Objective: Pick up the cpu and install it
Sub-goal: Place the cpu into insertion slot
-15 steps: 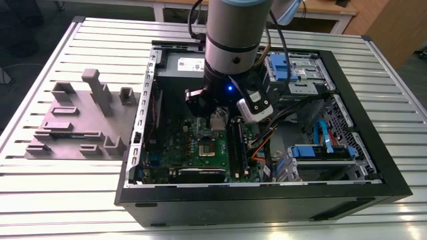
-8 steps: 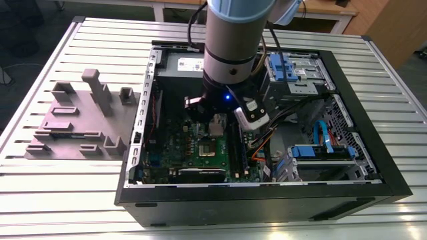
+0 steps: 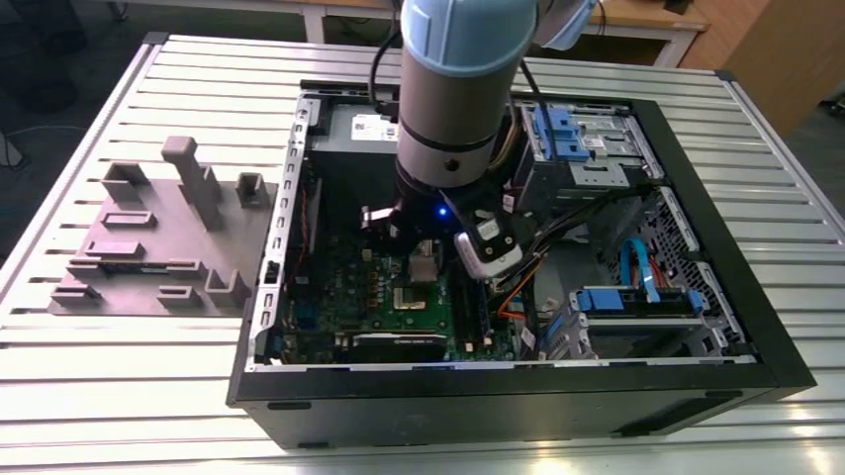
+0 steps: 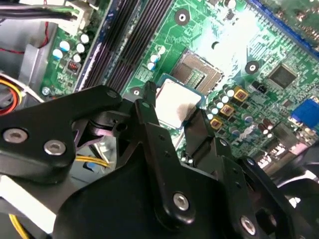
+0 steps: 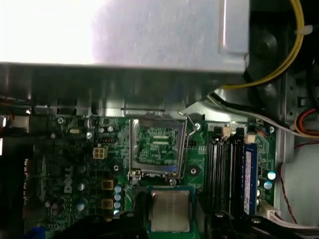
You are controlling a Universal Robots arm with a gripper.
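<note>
1. Step in hand, as I read it: the pickup looks done and this is the carry-to-the-socket part. The claw (image 4: pixel 172 108) is pinched narrow on the cpu (image 4: pixel 173 99), with its fingers (image 4: pixel 147 112) on two opposite edges.
2. Where the chip is: in the first wrist view the cpu (image 5: pixel 169 211) hangs just beside the socket (image 5: pixel 157 144), not over it, silvery lid facing up. I can't tell how high it sits above the motherboard (image 5: pixel 65 169).
3. The socket looks open, with the contact field bare and nothing seated in it. The memory slots (image 5: pixel 222 159) run along the side of it.
4. In the exterior view the arm (image 3: pixel 456 89) reaches down into the open pc case (image 3: pixel 528 391), which lies on the slatted bench (image 3: pixel 145 396). A grey parts holder (image 3: pixel 145 247) sits outside the case, on the exterior view's left.
5. My guess at what seating calls for: the chip centred over the socket, edges square to the frame, dead flat, and a gentle touch. A tilted corner could bend the contacts.
</note>
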